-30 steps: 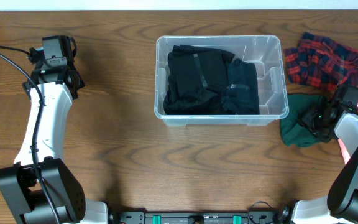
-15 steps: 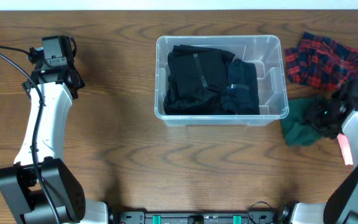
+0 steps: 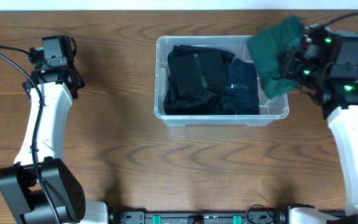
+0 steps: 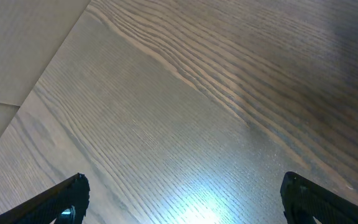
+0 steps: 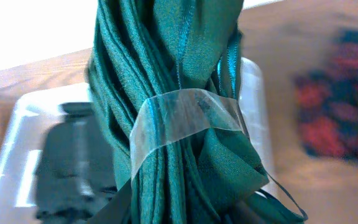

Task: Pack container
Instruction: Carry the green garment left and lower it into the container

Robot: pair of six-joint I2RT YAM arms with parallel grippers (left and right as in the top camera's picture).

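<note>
Container (image 3: pixel 222 118) holds perhaps two black garments (image 3: pixel 210 81); right gripper (image 3: pixel 293 66) clamps one green garment (image 3: pixel 275 45).

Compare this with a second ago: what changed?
The right gripper closed on the green cloth, lifted it off the table and carried it over the right end of the container. The container, the black clothes in it and the open left gripper stayed put.

One clear container (image 3: pixel 216 119). Two dark folded pieces inside the container: a black garment (image 3: pixel 194 78) at its left, a blue-black garment (image 3: pixel 241 87) at its right. One green garment (image 3: pixel 277 50) over the container's right end. One red plaid cloth (image 5: pixel 334 106) beyond the container's right side. Two robot arms, the left arm (image 3: pixel 42 124) and the right arm (image 3: pixel 353 143), flanking the container
</note>
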